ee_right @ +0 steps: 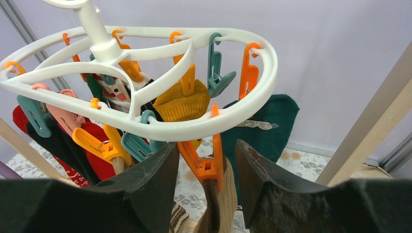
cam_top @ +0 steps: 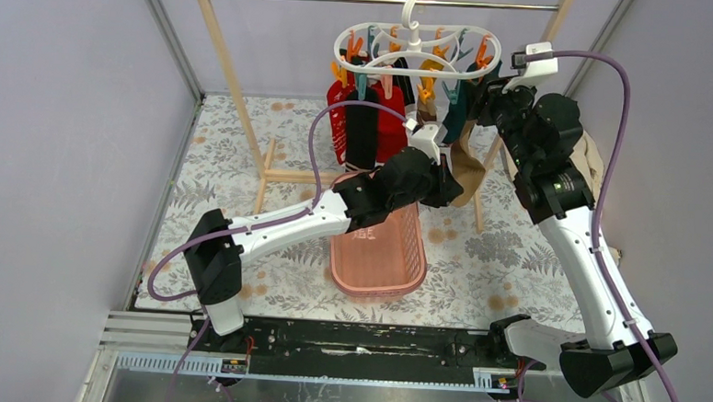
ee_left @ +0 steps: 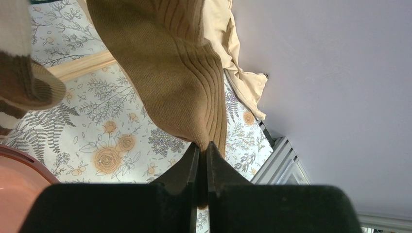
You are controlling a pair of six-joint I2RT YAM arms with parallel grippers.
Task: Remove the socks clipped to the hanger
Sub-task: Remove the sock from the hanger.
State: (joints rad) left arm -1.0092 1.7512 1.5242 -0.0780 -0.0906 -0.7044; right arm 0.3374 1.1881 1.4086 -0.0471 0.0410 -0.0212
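The hanger (cam_top: 413, 72) hung by its hook from the top bar of the wooden rack (cam_top: 223, 74), with the socks (cam_top: 389, 129) clipped around its double ring. Under the hanger's left side hung the red socks (cam_top: 337, 117) and a black sock (cam_top: 362, 132). Under its right side hung a dark teal sock (ee_right: 265, 124), and a mustard sock (ee_right: 182, 104) sat in an orange clip inside the ring. The olive-brown sock (ee_left: 170, 73) dangled below the hanger's right front.

The left gripper (ee_left: 204, 148) was well below the hanger and closed on that sock's ribbed lower edge, the fabric pinched between its two black fingers. A brown-and-white striped sock (ee_left: 24, 85) hung just beside the olive-brown one.

The right gripper (ee_right: 206, 145) was up at the hanger's right rim, just beneath the ring. Its jaws stood apart on either side of an orange clip (ee_right: 204, 167) and gripped nothing, with a gap showing between the clip and one finger. That clip held a ribbed tan sock top, probably the same olive-brown sock, though the wrist view cut it off too soon to be sure.

A pink basket (cam_top: 378, 253) stood on the floral table cover (cam_top: 479, 253) below and in front of the hanger. A beige garment (ee_left: 233, 53) lay off to the hanger's right, by the rack's leg.
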